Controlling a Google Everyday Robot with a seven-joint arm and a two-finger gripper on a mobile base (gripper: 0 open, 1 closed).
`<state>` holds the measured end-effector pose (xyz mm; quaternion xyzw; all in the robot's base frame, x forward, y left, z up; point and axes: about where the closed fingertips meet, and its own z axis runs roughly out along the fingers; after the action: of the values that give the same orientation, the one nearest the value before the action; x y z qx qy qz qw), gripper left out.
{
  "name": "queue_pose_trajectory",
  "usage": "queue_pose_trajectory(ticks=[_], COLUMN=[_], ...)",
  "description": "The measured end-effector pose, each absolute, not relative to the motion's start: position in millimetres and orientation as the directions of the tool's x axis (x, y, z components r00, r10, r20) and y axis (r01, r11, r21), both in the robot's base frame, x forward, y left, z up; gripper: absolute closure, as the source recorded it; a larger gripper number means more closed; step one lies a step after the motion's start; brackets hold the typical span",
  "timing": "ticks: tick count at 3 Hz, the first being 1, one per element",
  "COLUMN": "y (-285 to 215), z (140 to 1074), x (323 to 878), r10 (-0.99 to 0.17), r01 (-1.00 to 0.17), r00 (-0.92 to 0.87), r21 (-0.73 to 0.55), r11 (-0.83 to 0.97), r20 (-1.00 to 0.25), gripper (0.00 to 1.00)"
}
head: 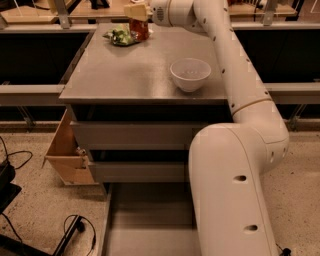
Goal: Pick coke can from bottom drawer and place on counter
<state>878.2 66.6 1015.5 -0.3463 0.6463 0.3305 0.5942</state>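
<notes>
The coke can (139, 28), red, stands upright at the far left back of the grey counter (130, 75), right next to the green snack bag (118, 36). My gripper (137, 13) is shut around the can's upper part from the side. I cannot tell whether the can's base touches the counter. My white arm (235, 75) reaches across the counter from the right. The bottom drawer (150, 220) is pulled open at the bottom of the view; its visible grey floor holds nothing, and my arm hides its right part.
A white bowl (190, 73) sits on the counter's right half, just left of my arm. The two upper drawers (130, 135) are closed. A wooden box (67, 152) stands left of the cabinet. Black cables (75, 232) lie on the floor at the lower left.
</notes>
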Motion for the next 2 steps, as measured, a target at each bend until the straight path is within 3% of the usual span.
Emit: queue_pose_trajectory(ticks=[2], y=[76], z=[995], x=[889], r10=[-0.141], r01=[-0.843], r00=[-0.033], r21=[-0.048], r11=[0.536], r20=[-0.989], gripper=[1.00])
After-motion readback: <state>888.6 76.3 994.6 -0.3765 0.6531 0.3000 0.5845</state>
